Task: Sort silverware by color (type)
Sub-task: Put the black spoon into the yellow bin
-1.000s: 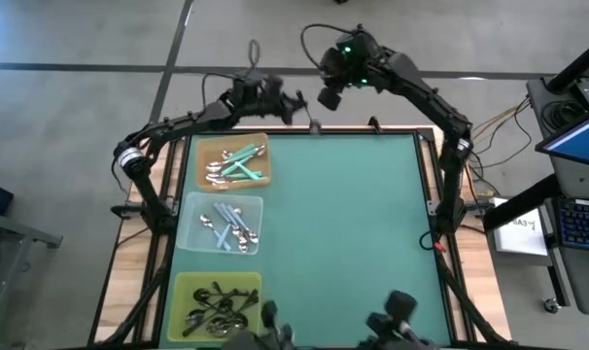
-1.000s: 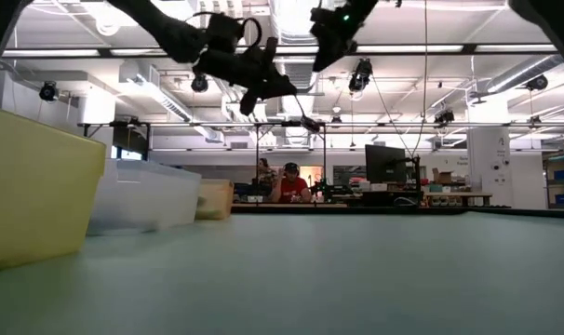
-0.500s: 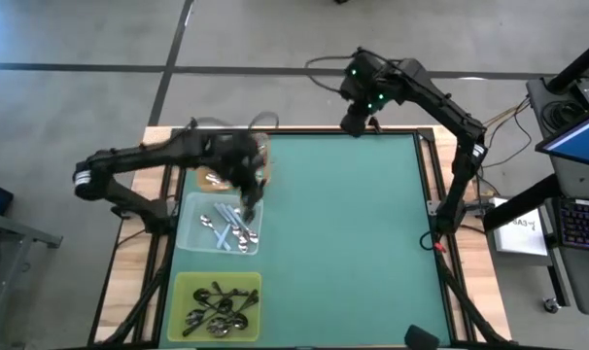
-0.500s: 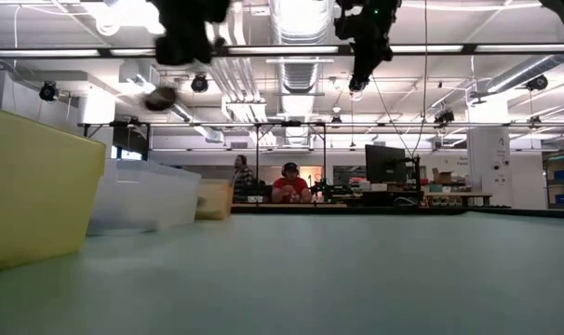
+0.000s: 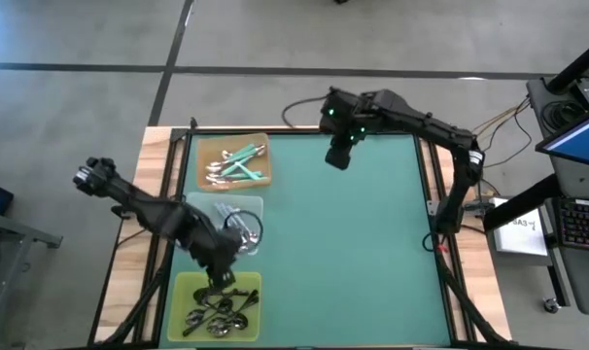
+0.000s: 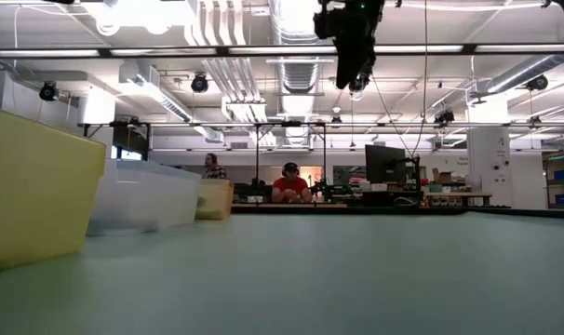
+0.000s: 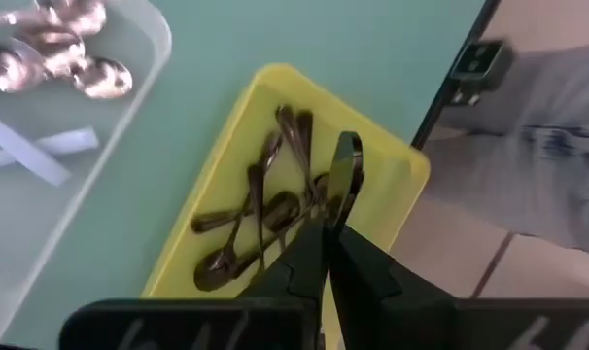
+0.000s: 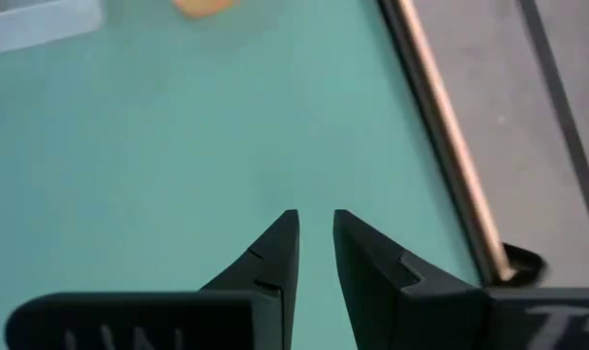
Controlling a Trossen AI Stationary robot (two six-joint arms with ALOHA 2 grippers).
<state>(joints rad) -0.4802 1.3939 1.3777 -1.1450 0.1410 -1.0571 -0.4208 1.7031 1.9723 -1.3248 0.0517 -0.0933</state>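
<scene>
Sorting looks basically done: spoons (image 5: 234, 163) sit grouped in three trays, counter (image 5: 353, 243) bare. Left hand (image 7: 326, 219) pinches what's probably a black spoon over the yellow tray (image 7: 397, 156); right hand (image 8: 316, 243) hovers narrow, empty.

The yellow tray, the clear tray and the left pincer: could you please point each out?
yellow tray (image 7: 408, 158): left wrist view, on its rim.
clear tray (image 5: 190, 236): high view, on its bare floor.
left pincer (image 7: 346, 167): left wrist view, at its shut fingertips.

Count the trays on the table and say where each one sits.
3, in a column along the table's left side: the orange tray at the far end, the clear tray in the middle, the yellow tray nearest, partly covered by the left arm.
</scene>
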